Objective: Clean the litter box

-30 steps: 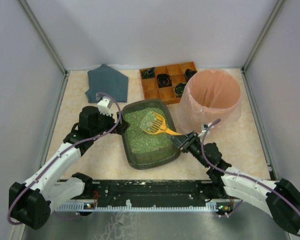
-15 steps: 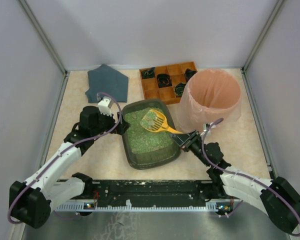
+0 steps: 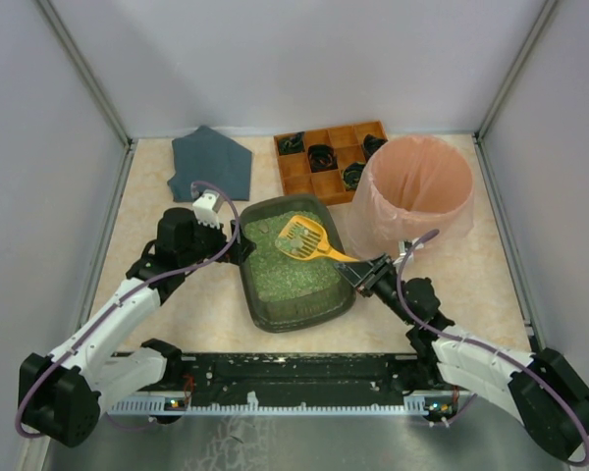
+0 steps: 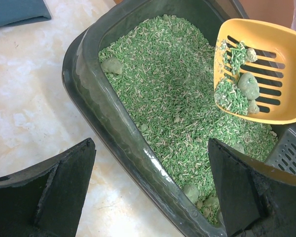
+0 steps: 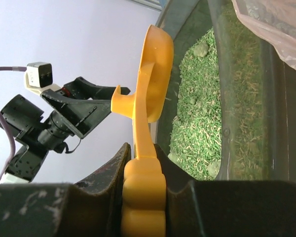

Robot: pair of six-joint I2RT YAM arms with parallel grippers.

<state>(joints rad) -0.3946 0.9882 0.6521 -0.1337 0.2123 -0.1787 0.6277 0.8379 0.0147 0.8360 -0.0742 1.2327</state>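
Observation:
The litter box (image 3: 265,312) is a dark grey-green tray of green litter in the table's middle; it also shows in the left wrist view (image 4: 89,98) and the right wrist view (image 5: 276,98). My right gripper (image 3: 368,275) is shut on the handle of a yellow slotted scoop (image 3: 302,238), held above the litter. The scoop (image 4: 259,71) carries a few green clumps and some litter. In the right wrist view the scoop (image 5: 148,103) stands edge-on between my fingers. My left gripper (image 3: 238,245) is open, its jaws astride the box's left wall without gripping it. Loose clumps (image 4: 111,65) lie in the litter.
A round pink bag-lined bin (image 3: 412,196) stands right of the litter box. An orange-brown wooden compartment tray (image 3: 329,159) with dark items lies behind. A blue-grey cloth (image 3: 213,162) lies at the back left. Side walls close in the table.
The right gripper has held the scoop nearly still above the litter, with clumps in it. The left arm has not moved.

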